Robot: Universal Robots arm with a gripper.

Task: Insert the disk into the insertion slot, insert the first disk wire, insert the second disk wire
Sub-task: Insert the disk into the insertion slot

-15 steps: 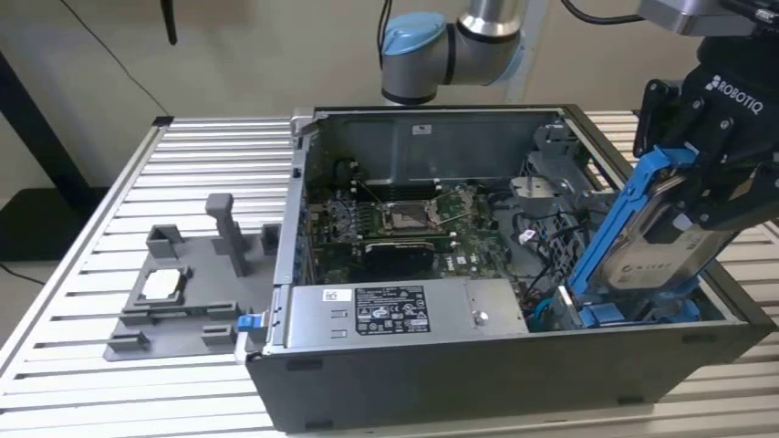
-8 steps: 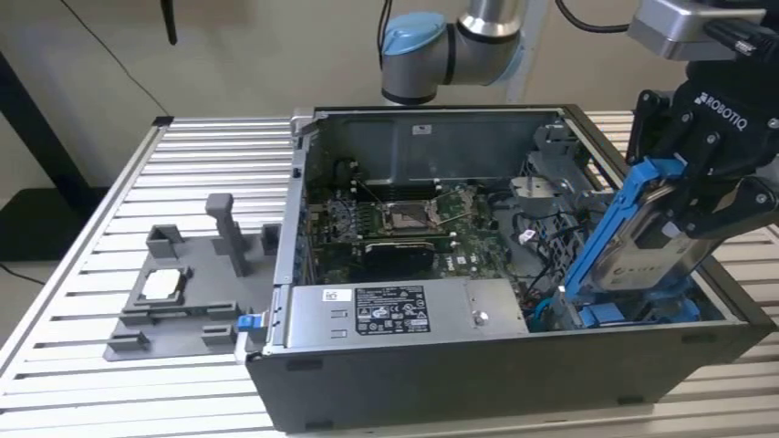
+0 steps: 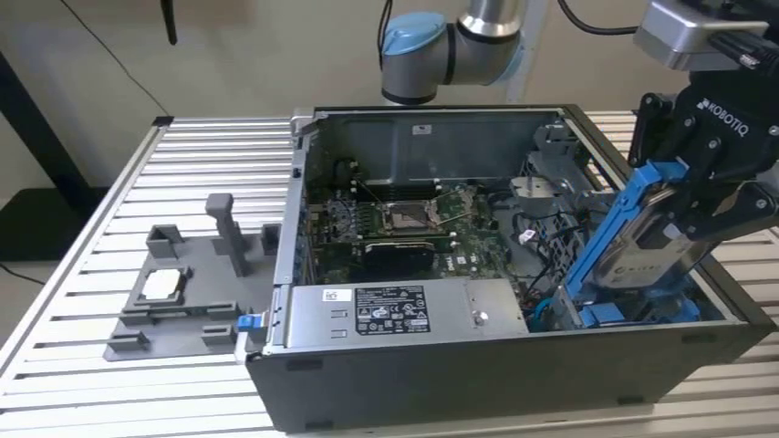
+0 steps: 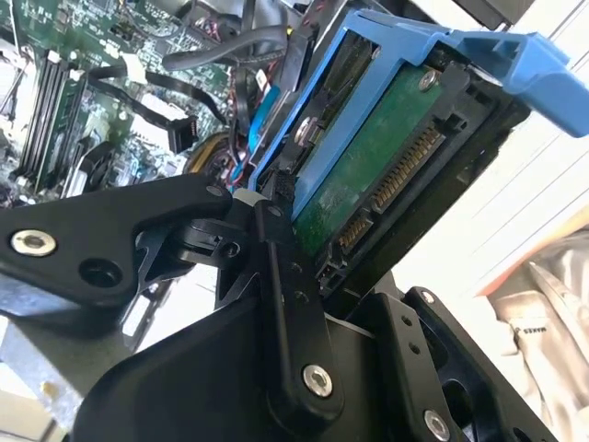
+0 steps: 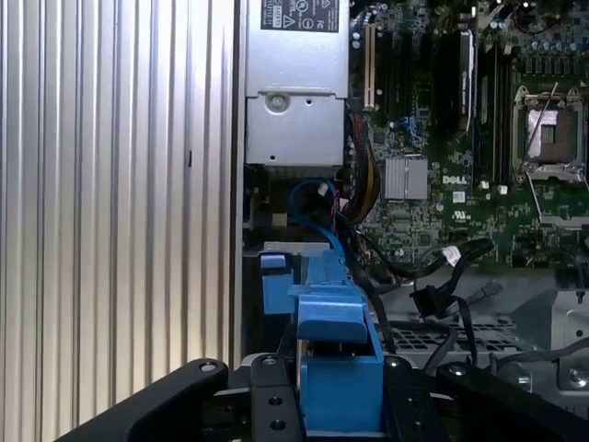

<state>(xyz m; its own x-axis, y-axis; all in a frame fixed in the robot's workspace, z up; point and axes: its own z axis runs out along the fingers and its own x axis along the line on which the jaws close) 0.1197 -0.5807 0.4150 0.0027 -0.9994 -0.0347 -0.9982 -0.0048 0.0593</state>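
The disk (image 3: 643, 251) is a hard drive in a bright blue carrier, tilted steeply with its lower end down in the front corner of the open computer case on the exterior view's right. My gripper (image 3: 696, 214) is shut on its upper part. In the second wrist view the fingers (image 4: 276, 249) clamp the disk (image 4: 386, 138), whose green board and connector face the camera. The insertion slot (image 3: 615, 313), with blue rails, lies right under the disk's lower end; the first wrist view shows the slot (image 5: 276, 281) beyond the carrier (image 5: 340, 368). Loose black wires with connectors (image 5: 431, 299) lie beside the slot.
The case (image 3: 487, 374) stands on a slatted metal table (image 3: 195, 146). A long grey box with a white sticker (image 3: 389, 310) runs along the case's front, and the motherboard (image 3: 402, 219) sits behind it. A grey fixture (image 3: 182, 292) lies on the exterior view's left.
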